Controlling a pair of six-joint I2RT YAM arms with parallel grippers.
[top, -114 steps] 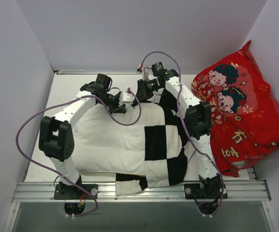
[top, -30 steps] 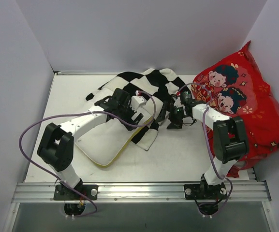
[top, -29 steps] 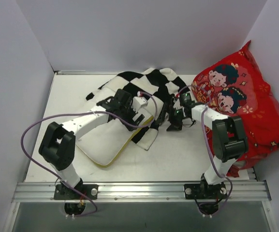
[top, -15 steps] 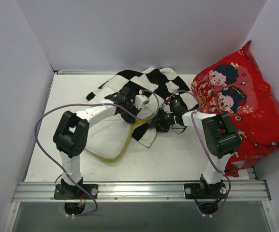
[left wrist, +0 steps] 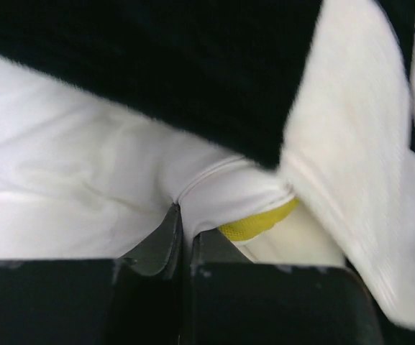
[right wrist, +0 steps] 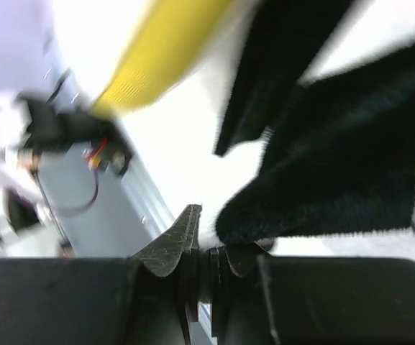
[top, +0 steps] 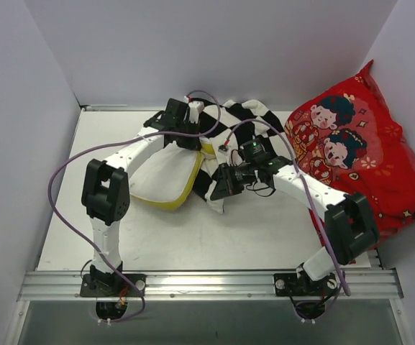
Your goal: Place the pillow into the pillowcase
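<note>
The cream pillow [top: 160, 167] with a yellow edge band lies left of centre, its right end under the black-and-white checked pillowcase [top: 239, 122]. My left gripper [top: 198, 144] is shut on the pillow's white fabric beside the yellow band; the left wrist view shows the jaws [left wrist: 182, 215] pinching the pillow [left wrist: 85, 180] under the black pillowcase fabric [left wrist: 157, 65]. My right gripper [top: 214, 191] is shut on the pillowcase's lower edge; the right wrist view shows the jaws [right wrist: 203, 241] pinching the pillowcase [right wrist: 336, 180], with the pillow's yellow band [right wrist: 157, 50] beyond.
A large red cartoon-printed cushion [top: 351, 165] leans against the right wall. White walls close the table at the back and on both sides. A metal rail [top: 207, 284] runs along the near edge.
My left gripper has moved toward the back wall, carrying the pillow's end under the pillowcase. My right gripper has moved nearer, pulling the pillowcase's edge with it.
</note>
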